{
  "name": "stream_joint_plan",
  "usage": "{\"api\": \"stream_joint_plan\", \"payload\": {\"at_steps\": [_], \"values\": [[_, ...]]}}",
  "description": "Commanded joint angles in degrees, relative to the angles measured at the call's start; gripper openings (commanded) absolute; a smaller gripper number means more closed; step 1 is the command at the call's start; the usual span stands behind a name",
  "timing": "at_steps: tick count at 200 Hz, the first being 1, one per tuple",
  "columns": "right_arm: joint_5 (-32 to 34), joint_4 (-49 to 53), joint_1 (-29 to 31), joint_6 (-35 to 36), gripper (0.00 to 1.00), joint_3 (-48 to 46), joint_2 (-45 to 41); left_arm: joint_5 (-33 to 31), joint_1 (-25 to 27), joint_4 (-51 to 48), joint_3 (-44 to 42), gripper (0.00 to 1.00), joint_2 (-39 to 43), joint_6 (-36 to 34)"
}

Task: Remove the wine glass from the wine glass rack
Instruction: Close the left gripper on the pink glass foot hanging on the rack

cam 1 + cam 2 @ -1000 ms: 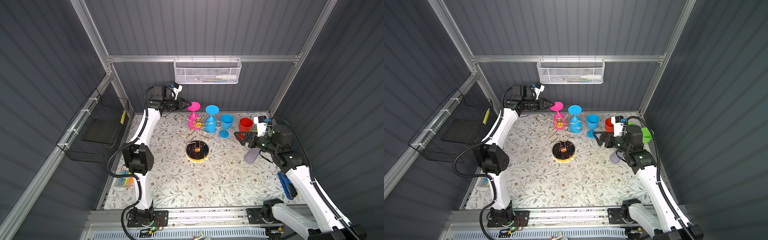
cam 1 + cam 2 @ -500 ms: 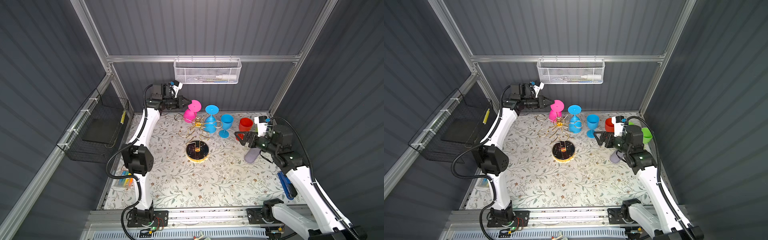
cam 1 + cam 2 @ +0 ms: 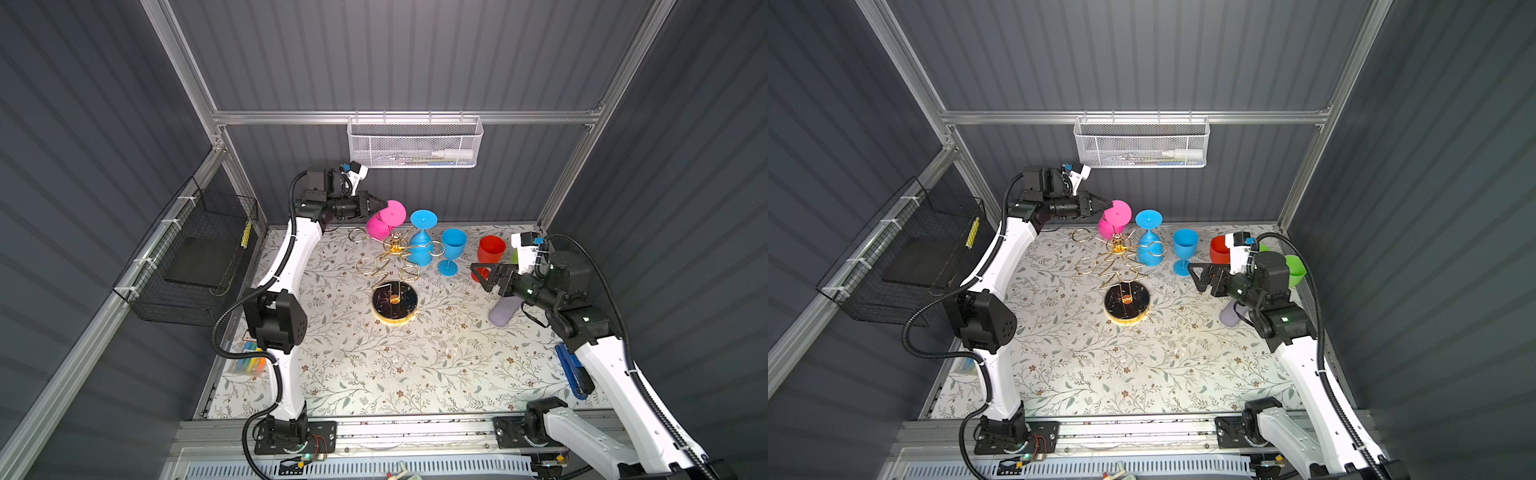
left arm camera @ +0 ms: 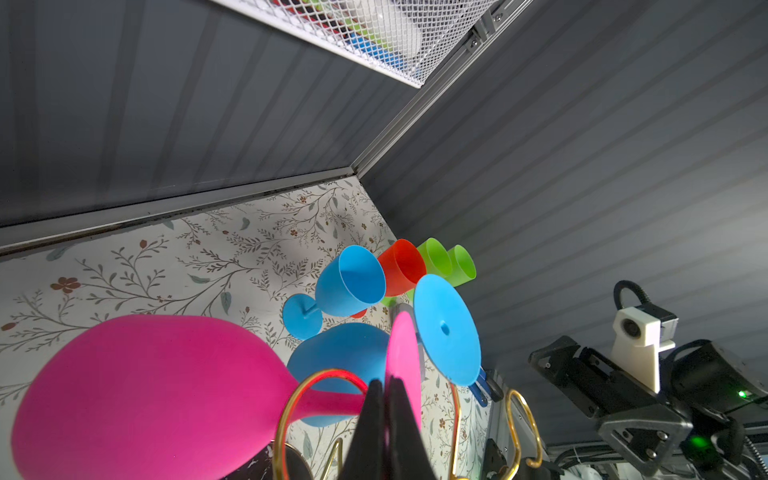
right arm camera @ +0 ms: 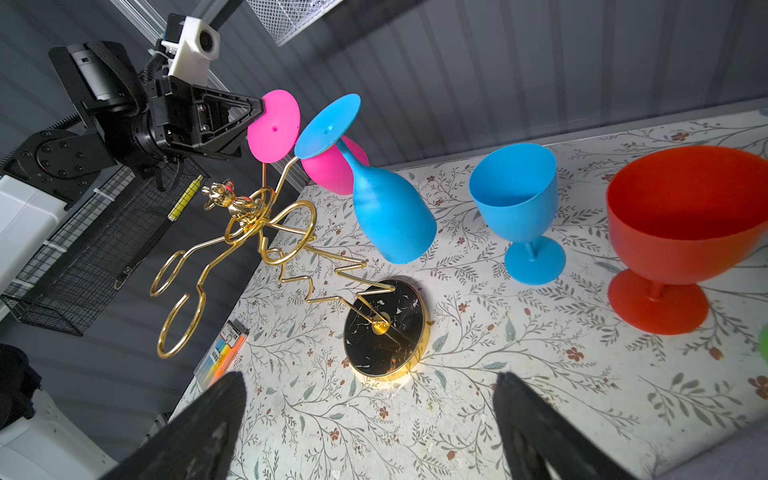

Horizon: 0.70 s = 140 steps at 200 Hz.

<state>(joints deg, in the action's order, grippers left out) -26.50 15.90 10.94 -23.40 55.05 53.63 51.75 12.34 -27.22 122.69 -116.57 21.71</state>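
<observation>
A pink wine glass (image 3: 376,226) hangs upside down and tilted in a loop of the gold wine glass rack (image 3: 395,301), its stem through the gold wire (image 4: 291,399). My left gripper (image 3: 384,203) is shut on the edge of the pink glass's round foot (image 5: 274,124), reaching in from the back left; the foot's edge shows between the black fingertips (image 4: 376,399). A blue wine glass (image 3: 420,247) hangs inverted from the neighbouring loop. My right gripper (image 5: 368,380) stands open and empty above the table, right of the rack (image 3: 1127,302).
A blue goblet (image 3: 452,249) and a red one (image 3: 491,249) stand upright right of the rack, green cups (image 3: 1295,268) behind my right arm. A grey object (image 3: 503,311) lies under that arm. A black wire basket (image 3: 195,257) hangs on the left wall, a white mesh basket (image 3: 413,143) on the back wall.
My left gripper's jaws have closed on the pink glass's foot, and the pink bowl has swung up toward the back left. The right arm has barely moved.
</observation>
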Motion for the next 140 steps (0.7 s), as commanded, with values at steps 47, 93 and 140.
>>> {"api": "stream_joint_plan", "payload": {"at_steps": [47,93,140], "values": [[0.56,0.79,0.39,-0.51,0.95,0.94,-1.40,4.20,-1.70,9.59,-5.62,0.00,5.24,7.62],[0.55,1.03,0.40,-0.68,0.95,1.12,-1.59,5.73,-1.78,12.81,-7.20,0.00,6.32,10.24],[0.42,1.15,0.44,-0.77,0.95,1.12,-1.68,6.23,-1.77,12.80,-8.38,0.00,7.12,10.25]]}}
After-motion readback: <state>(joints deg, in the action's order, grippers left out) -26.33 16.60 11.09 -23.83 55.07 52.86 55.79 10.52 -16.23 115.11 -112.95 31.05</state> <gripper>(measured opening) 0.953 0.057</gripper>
